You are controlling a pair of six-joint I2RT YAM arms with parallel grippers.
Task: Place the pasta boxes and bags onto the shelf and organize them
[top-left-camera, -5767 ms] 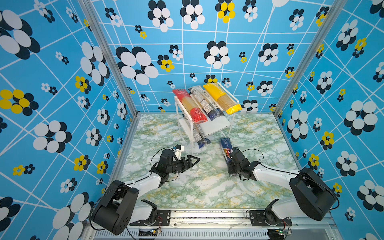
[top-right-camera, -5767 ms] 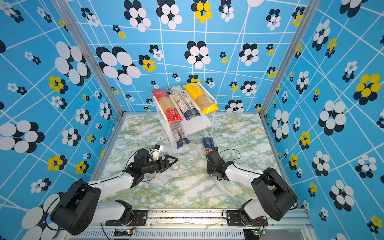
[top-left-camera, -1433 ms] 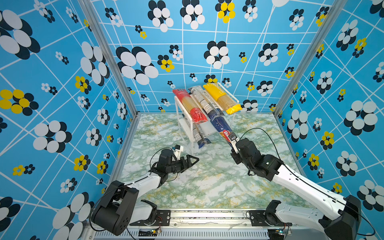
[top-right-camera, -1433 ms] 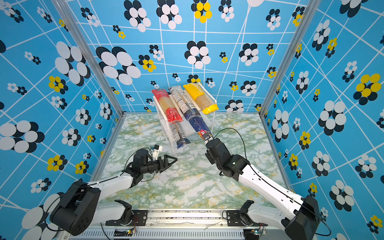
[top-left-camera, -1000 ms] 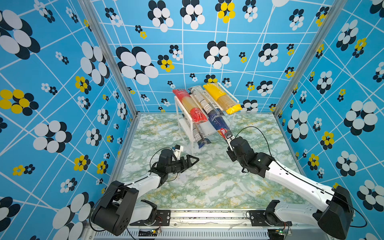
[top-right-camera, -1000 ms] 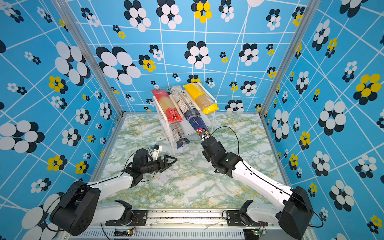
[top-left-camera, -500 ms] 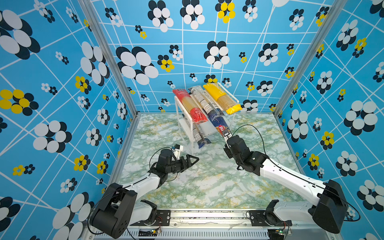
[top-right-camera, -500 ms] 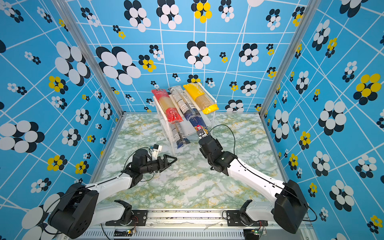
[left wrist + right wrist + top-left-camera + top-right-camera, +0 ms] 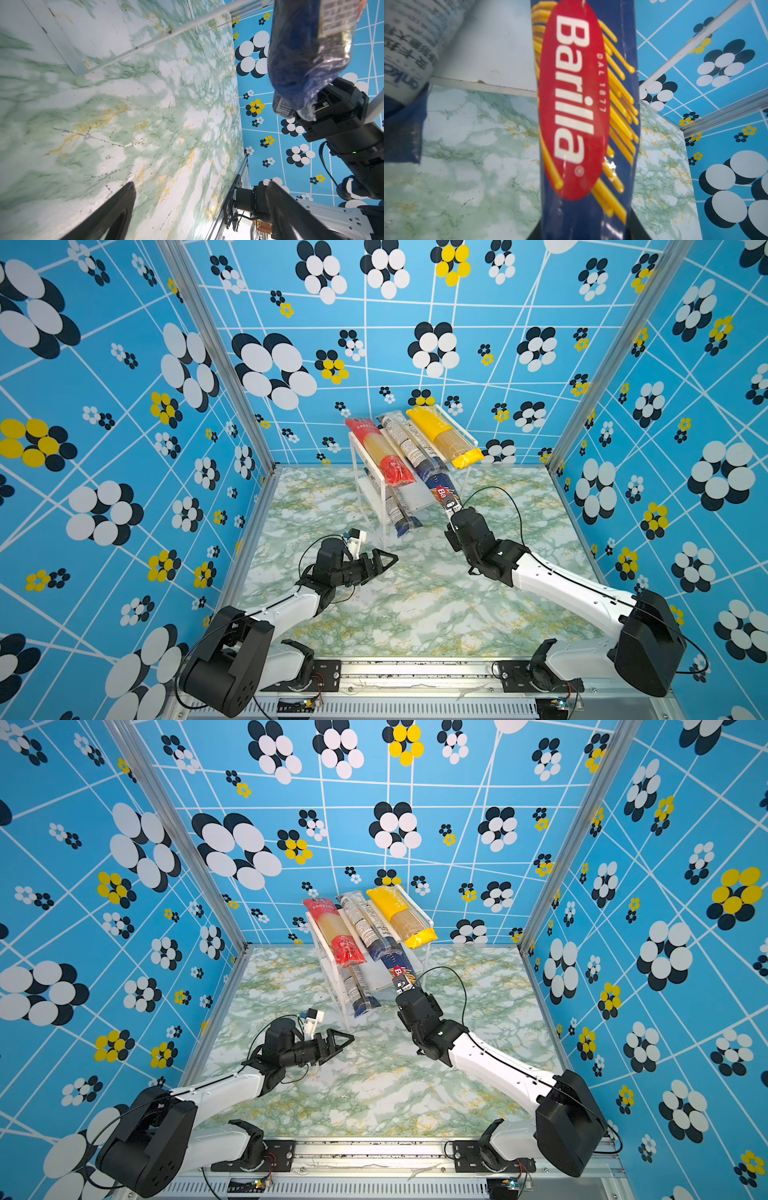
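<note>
The shelf [image 9: 417, 496] [image 9: 372, 978] stands at the back centre. A red-ended pack [image 9: 384, 454], a see-through navy-ended pack [image 9: 409, 445] and a yellow pack [image 9: 446, 439] lie on its top board. Another see-through pack [image 9: 397, 512] [image 9: 301, 62] lies on the lower board [image 9: 492, 52]. My right gripper [image 9: 453, 510] [image 9: 402, 986] [image 9: 583, 232] is shut on the near end of the navy Barilla box [image 9: 442, 490] [image 9: 583, 104], whose far end reaches over the lower board beside that pack. My left gripper [image 9: 388, 560] [image 9: 347, 1039] [image 9: 199, 185] hangs open and empty in front of the shelf.
The green marble tabletop [image 9: 415, 605] spreads between the two arms. Blue flowered walls close in the left, back and right sides. A metal rail [image 9: 415, 664] runs along the front edge with both arm bases on it.
My right gripper has carried the Barilla box toward the shelf and slid its far end further onto the lower board. The left arm has stayed still.
</note>
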